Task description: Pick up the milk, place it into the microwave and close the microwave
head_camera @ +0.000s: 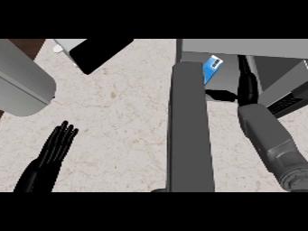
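Counter [123,113]: pale marbled top, spans most of the view, dark edge showing at far left.

Microwave [276,49]: grey box at the counter's far right corner. Its door [189,131] is swung open and seen edge-on, a long grey slab running from the cavity toward the counter's near edge.

Grey rounded appliance [13,79] at the far left edge; a flat black-and-white item [93,52] near the far edge, can't identify it.

Right hand [246,85]: forearm comes in from the near right, hand reaches into the cavity just right of the door. Fingers look straight and open, to the right of the milk and clear of it.

Left hand [58,144]: resting near the near left edge, fingers straight and together, holding nothing.

Milk [212,68]: blue and white carton, at the microwave's mouth, mostly hidden behind the door's top edge, tilted.

Handling, my read: carton is light to moderate, walls thin and crushable, smooth faces likely slippery, liquid shifts if tipped. Take it across two opposite flat sides around mid-height, keep it upright, set it down fully inside before touching the door.
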Robot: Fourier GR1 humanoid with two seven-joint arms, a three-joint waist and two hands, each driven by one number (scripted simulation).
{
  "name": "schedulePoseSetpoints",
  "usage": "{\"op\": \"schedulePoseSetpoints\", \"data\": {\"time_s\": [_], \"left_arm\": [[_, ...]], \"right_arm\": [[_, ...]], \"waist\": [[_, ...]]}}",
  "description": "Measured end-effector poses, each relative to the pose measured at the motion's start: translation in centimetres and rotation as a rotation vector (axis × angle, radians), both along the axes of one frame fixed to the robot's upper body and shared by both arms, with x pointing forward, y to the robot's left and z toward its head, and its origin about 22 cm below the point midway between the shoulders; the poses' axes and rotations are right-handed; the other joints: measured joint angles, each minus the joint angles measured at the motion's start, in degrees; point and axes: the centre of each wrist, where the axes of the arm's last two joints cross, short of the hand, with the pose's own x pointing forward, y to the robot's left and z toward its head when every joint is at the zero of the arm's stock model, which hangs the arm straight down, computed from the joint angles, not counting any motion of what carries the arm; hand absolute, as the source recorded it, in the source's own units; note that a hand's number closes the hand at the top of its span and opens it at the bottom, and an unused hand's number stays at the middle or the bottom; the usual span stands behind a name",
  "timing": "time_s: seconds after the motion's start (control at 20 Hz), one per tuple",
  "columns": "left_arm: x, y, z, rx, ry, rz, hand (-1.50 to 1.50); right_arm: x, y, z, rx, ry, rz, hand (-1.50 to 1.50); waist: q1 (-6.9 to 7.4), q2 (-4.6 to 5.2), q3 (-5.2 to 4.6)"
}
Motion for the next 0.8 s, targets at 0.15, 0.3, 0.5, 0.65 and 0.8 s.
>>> {"op": "schedulePoseSetpoints", "data": {"time_s": [0.15,0.3,0.5,0.65,0.8], "left_arm": [[0.1,-0.5,0.2,0.003,-0.003,-0.006,-1.50],[0.2,-0.8,0.4,0.009,-0.005,-0.013,-1.50],[0.0,-1.7,0.3,0.013,0.001,-0.019,-1.50],[-0.2,-2.1,0.5,0.017,0.002,-0.024,-1.50],[0.0,-2.3,0.6,0.015,-0.003,-0.027,-1.50]], "right_arm": [[-0.9,0.2,-1.3,0.056,0.008,0.007,-1.50],[-1.9,-0.4,-2.4,0.112,0.010,0.014,-1.50],[-3.6,-1.2,-4.3,0.163,0.010,0.038,-1.50],[-4.6,-1.6,-5.4,0.216,0.017,0.079,-1.50],[-6.2,-1.5,-7.0,0.269,0.030,0.120,-1.50]], "waist": [[-0.51,-0.26,-0.02],[-1.13,-0.54,-0.05],[-1.95,-0.92,-0.09],[-2.46,-1.19,-0.13],[-2.89,-1.39,-0.17]]}}
